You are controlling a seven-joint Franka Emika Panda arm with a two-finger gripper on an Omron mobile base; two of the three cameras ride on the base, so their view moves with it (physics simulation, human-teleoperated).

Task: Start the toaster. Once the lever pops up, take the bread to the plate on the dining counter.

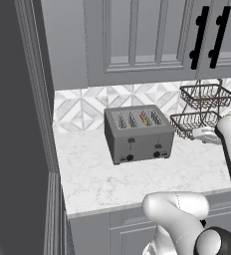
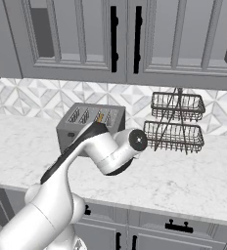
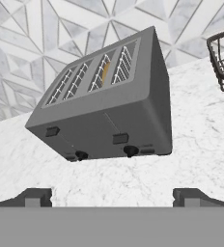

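Note:
The grey four-slot toaster [image 1: 139,133] stands on the white worktop against the tiled wall. Its left dark lever is up near the top of the front face and the right one is pushed down, above two black knobs [image 3: 130,151]. The tan bread [image 1: 144,118] sits low in the third slot from the left, also seen as bread [image 3: 105,72] and bread [image 2: 100,117]. My gripper [image 3: 113,198] hovers in front of the toaster [image 3: 104,111], a short way off, open, with nothing between its fingertips [image 3: 34,197]. In the right base view my arm hides the toaster's [image 2: 93,117] front. The plate and dining counter are out of view.
A two-tier wire basket [image 1: 202,107] stands just right of the toaster, close to my arm, also seen as basket [image 2: 176,122]. Grey upper cabinets [image 1: 137,40] hang above. A dark wall panel [image 1: 18,124] closes the worktop's [image 1: 97,174] left end.

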